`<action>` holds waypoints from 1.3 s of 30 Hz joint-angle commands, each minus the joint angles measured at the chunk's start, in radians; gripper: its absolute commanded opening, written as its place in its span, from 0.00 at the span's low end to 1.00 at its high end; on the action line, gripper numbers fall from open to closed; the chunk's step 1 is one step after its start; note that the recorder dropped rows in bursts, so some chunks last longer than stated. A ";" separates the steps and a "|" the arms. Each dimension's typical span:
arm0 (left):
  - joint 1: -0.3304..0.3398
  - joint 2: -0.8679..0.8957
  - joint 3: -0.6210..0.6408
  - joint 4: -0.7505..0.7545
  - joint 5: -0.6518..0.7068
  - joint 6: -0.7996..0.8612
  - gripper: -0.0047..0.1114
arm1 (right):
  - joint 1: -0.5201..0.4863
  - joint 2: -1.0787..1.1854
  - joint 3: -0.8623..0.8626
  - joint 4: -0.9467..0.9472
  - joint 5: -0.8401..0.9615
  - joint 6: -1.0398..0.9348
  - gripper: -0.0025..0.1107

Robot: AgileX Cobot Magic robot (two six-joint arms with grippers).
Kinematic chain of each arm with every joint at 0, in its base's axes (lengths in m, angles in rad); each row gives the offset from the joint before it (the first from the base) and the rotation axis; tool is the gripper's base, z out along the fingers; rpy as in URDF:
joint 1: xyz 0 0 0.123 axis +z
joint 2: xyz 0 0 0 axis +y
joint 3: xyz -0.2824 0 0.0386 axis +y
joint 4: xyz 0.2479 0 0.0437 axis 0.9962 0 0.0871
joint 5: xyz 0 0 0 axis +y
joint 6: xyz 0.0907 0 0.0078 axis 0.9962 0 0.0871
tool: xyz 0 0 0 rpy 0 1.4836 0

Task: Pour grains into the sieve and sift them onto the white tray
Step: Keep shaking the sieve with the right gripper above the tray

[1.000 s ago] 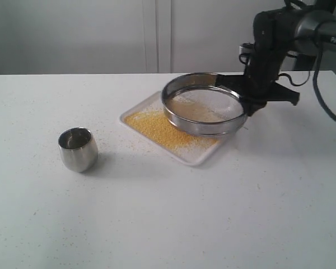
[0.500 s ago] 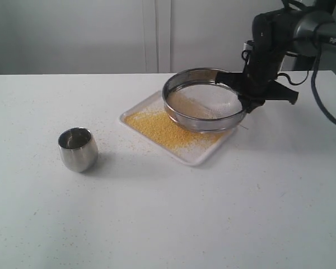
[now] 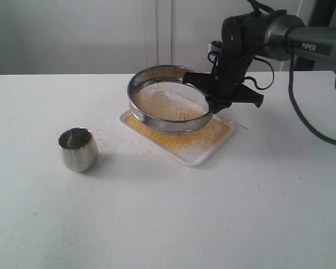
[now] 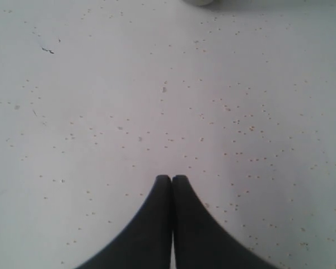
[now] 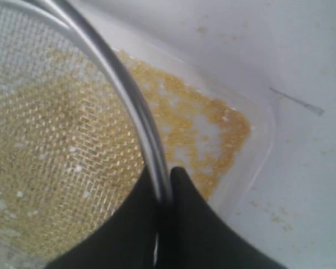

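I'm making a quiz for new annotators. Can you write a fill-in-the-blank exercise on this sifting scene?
1. The right tool holds the sieve by its ____, above the grains on the white tray.
2. The steel cup stands ____ on the table.
3. The left tool is ____ and holds nothing.
Missing words: rim; upright; shut.

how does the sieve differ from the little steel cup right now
The sieve is wide and shallow; the cup is small, deep and rounded. The sieve is held above the white tray by the right end effector; the cup stands upright on the table, untouched. Both are shiny steel.
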 commanded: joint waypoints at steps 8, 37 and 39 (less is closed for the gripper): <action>-0.004 -0.006 0.008 -0.004 0.008 -0.002 0.04 | -0.081 -0.003 -0.015 -0.118 0.129 0.091 0.02; -0.004 -0.006 0.008 -0.004 0.008 -0.002 0.04 | -0.023 -0.005 -0.006 0.045 0.037 -0.014 0.02; -0.004 -0.006 0.008 -0.004 0.008 -0.002 0.04 | 0.017 -0.005 -0.006 0.070 -0.028 -0.066 0.02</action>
